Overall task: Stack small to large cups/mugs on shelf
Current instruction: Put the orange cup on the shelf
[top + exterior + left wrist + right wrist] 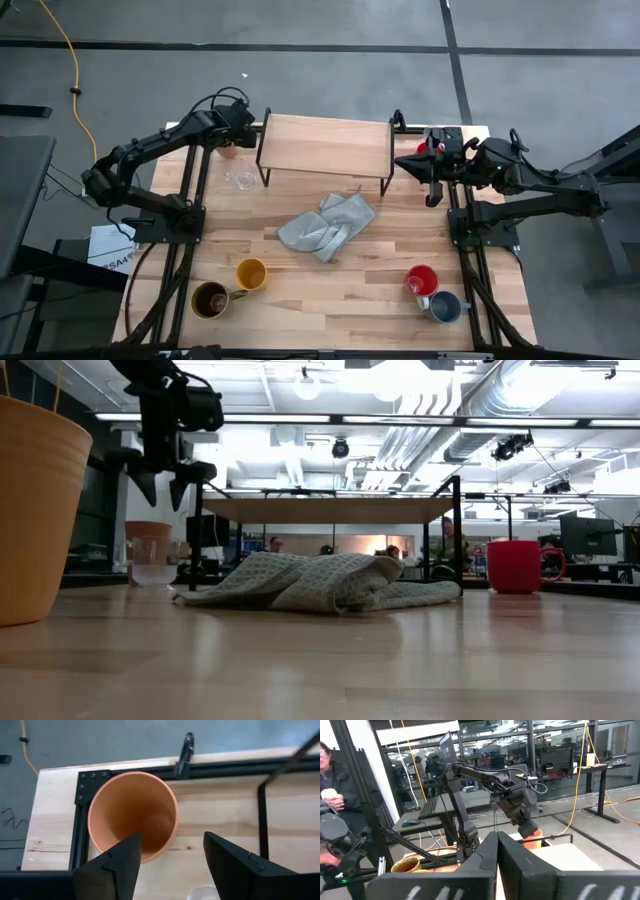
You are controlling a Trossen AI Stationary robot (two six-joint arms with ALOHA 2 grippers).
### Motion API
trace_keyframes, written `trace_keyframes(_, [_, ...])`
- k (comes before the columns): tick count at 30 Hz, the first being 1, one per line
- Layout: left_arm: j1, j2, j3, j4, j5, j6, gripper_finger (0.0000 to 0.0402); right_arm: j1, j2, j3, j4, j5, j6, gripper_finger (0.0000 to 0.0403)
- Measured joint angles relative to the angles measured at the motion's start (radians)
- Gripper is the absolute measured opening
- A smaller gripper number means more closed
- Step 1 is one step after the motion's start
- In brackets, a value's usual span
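The left claw [170, 857], fingers apart, hovers directly above the peach-orange tumbler [132, 815], which stands upright on the surface [330, 290] beside the shelf [325, 145]. The right claw [432, 165] has its fingers together.

Bright, even overhead strip lighting

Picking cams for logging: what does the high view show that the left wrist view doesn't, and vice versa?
High only: shelf top, cloth, yellow mug, brown mug, red mug, grey-blue mug, right gripper beside the shelf. Left wrist only: the tumbler's empty inside, open left gripper above it. Both: tumbler, tabletop.
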Motion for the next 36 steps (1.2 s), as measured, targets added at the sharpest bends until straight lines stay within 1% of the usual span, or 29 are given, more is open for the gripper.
trace_keyframes(2, [0.001, 0.001, 0.000, 0.009, 0.001, -0.017, 0.0202, 0.000, 0.000, 0.000, 0.000, 0.000, 0.000, 0.0000])
trace_keyframes(7, [0.001, 0.026, 0.000, -0.006, 0.043, -0.080, 0.0202, 0.000, 0.000, 0.000, 0.000, 0.000, -0.013, 0.0000])
trace_keyframes(8, [0.001, 0.032, 0.000, -0.007, 0.039, -0.099, 0.0202, 0.000, 0.000, 0.000, 0.000, 0.000, -0.014, 0.0000])
trace_keyframes(10, [0.001, 0.037, 0.000, -0.002, 0.001, -0.137, 0.0202, 0.000, 0.000, 0.000, 0.000, 0.000, -0.014, 0.0000])
trace_keyframes(14, [0.000, 0.036, 0.000, 0.045, -0.046, -0.187, 0.0202, 0.000, 0.000, 0.000, 0.000, -0.001, -0.012, 0.0000])
trace_keyframes(16, [0.001, 0.041, 0.001, 0.052, -0.035, -0.193, 0.0202, 0.000, 0.000, 0.000, 0.000, -0.002, -0.014, 0.0000])
trace_keyframes(19, [0.024, 0.059, 0.002, 0.045, 0.013, -0.189, 0.0202, 0.000, 0.000, 0.000, 0.000, -0.002, -0.015, 0.0000])
trace_keyframes(25, [0.026, 0.080, 0.001, 0.034, 0.009, -0.169, 0.0202, 0.000, 0.000, 0.000, 0.000, -0.004, -0.015, 0.0000])
trace_keyframes(30, [0.029, 0.106, 0.001, 0.028, 0.038, -0.166, 0.0201, 0.000, 0.000, 0.000, 0.000, -0.004, -0.015, 0.0000])
trace_keyframes(33, [0.041, 0.115, 0.000, 0.019, 0.054, -0.166, 0.0189, 0.000, 0.000, 0.000, 0.000, -0.004, -0.015, 0.0000])
trace_keyframes(36, [0.040, 0.117, 0.000, 0.026, 0.052, -0.166, 0.0162, 0.000, 0.000, 0.000, 0.000, -0.004, -0.015, 0.0000])
